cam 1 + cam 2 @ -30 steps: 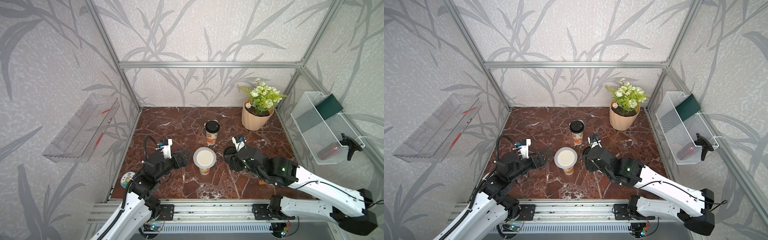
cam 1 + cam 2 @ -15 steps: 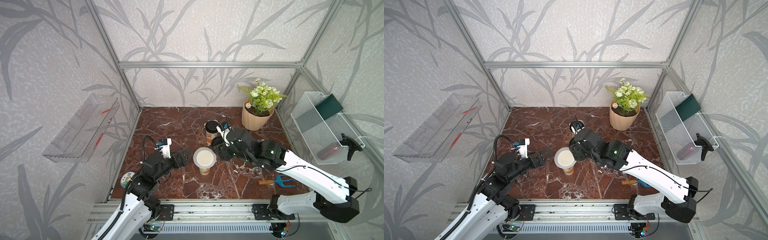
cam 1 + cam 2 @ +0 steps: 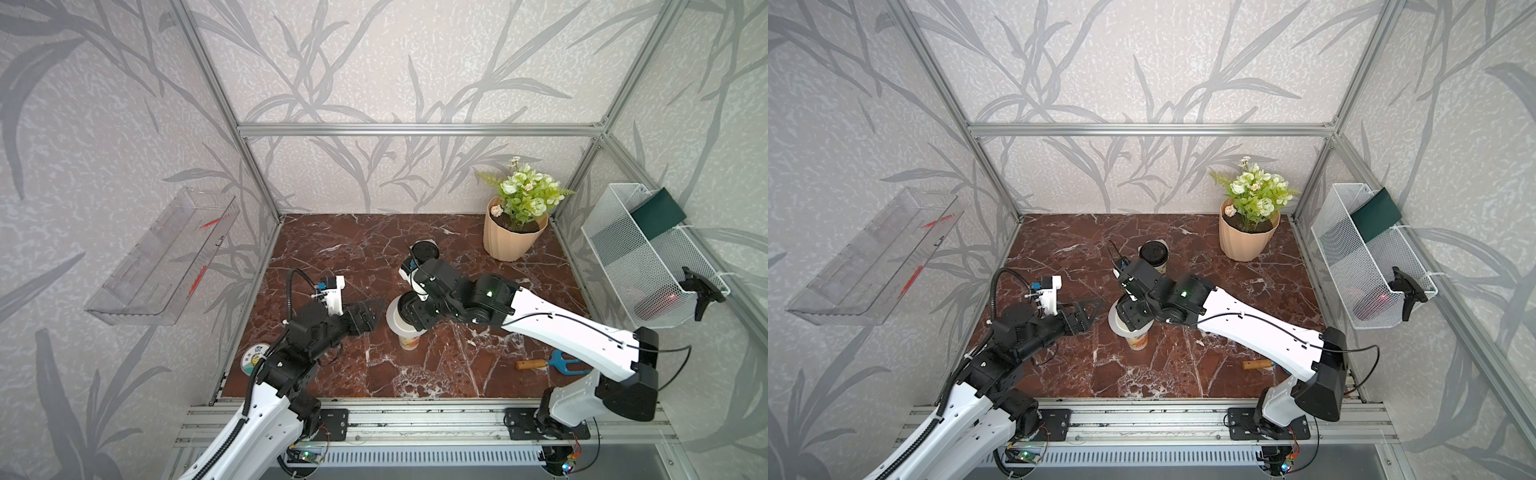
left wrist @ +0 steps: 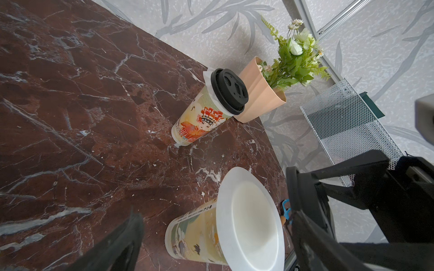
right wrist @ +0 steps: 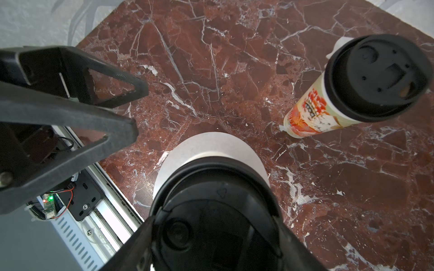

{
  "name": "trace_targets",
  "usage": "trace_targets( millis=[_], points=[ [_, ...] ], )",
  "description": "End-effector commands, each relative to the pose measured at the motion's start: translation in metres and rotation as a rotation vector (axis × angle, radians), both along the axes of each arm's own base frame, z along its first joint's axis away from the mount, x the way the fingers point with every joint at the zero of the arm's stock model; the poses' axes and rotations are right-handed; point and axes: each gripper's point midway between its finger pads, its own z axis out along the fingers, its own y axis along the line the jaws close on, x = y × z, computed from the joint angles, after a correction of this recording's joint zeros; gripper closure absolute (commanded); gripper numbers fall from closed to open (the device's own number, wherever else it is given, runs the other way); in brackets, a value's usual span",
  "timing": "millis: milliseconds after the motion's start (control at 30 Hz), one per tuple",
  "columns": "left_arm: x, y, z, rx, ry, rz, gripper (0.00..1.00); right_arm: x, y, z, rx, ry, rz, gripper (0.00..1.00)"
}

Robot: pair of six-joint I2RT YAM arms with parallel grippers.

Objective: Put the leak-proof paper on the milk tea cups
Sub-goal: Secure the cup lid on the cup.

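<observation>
Two milk tea cups stand on the marble table. The near cup has a round leak-proof paper lying over its mouth. My right gripper is shut on a black lid, which it holds just above that paper. The far cup wears a black lid, and paper peeks out under it. My left gripper stands open and empty just left of the near cup.
A peach plant pot stands at the back right. A blue garden tool with a wooden handle lies front right, under my right arm. A round sticker roll sits at the front left edge. A mesh basket hangs on the right wall.
My right arm has swung from low on the table right of the near cup, past the far cup, to over the near cup with the black lid. The left arm has stayed still.
</observation>
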Motion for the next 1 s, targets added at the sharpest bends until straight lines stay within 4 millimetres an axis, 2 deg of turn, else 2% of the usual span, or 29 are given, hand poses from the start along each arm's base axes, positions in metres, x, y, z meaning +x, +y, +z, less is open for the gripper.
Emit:
trace_targets(
  millis=[0,200,467,967],
  points=[
    [0.006,-0.006,0.024,-0.026,-0.064,-0.024,0.02,-0.002,0.007,0.002,-0.006,0.005,0.029,0.37],
    [0.011,-0.014,0.02,-0.034,-0.056,-0.053,0.02,0.001,0.01,-0.012,-0.047,0.006,0.028,0.37],
    [0.018,-0.024,0.01,-0.025,-0.026,-0.088,0.03,0.005,0.012,-0.019,-0.068,0.0,0.03,0.37],
    [0.02,-0.026,0.003,-0.01,-0.014,-0.1,0.03,0.006,0.016,-0.03,-0.067,0.025,0.038,0.37]
  ],
)
